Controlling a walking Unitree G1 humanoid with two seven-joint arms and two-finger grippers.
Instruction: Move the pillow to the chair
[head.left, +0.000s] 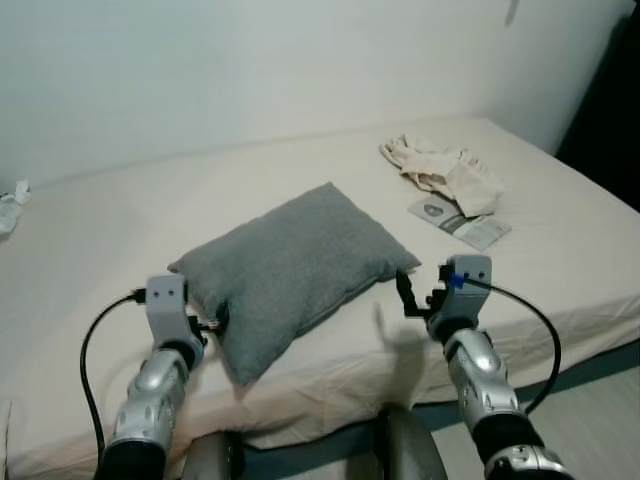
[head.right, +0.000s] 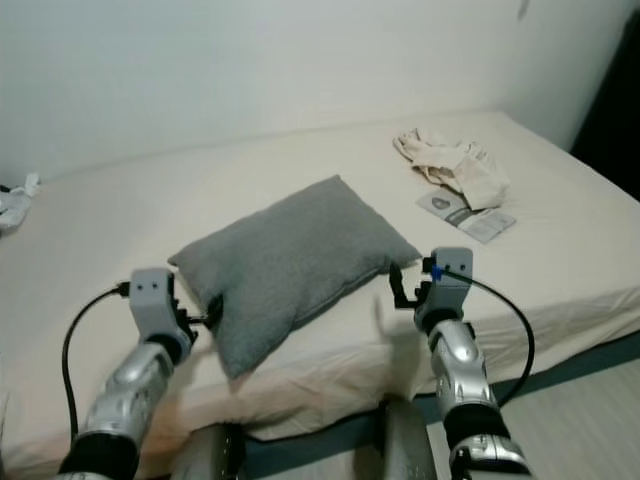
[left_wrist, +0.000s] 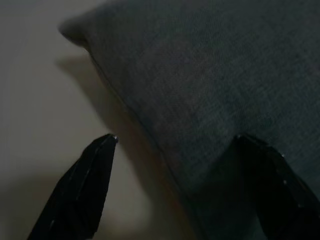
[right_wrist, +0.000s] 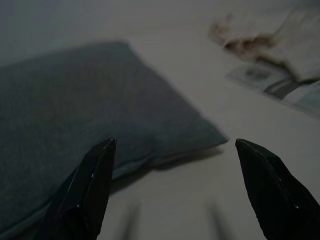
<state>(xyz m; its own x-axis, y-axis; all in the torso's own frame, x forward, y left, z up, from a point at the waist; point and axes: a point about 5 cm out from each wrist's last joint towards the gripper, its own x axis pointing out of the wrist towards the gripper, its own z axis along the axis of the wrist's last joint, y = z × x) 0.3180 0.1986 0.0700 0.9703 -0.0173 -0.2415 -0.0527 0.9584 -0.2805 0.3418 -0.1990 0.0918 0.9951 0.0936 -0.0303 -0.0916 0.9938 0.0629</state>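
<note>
Grey woven-fabric pillow (head.left: 292, 268) lies mid-bed (head.left: 120, 250), both end effectors spread at its ends, left (left_wrist: 175, 165) at eight o'clock straddling the seam, right (right_wrist: 175, 165) at four o'clock short; next, close in and pinch.

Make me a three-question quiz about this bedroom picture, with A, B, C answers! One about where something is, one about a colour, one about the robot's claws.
1. Where does the pillow lie?
A. on the bed
B. on the floor
C. on a chair

2. What colour is the pillow?
A. red
B. grey
C. yellow

3. How are the left gripper's fingers?
A. shut tight
B. holding a cup
C. open around the pillow's edge

Answers: 1 A, it rests on the cream sheet. 2 B, its cover is grey. 3 C, the left wrist view shows both fingers spread, the pillow edge between them.
</note>
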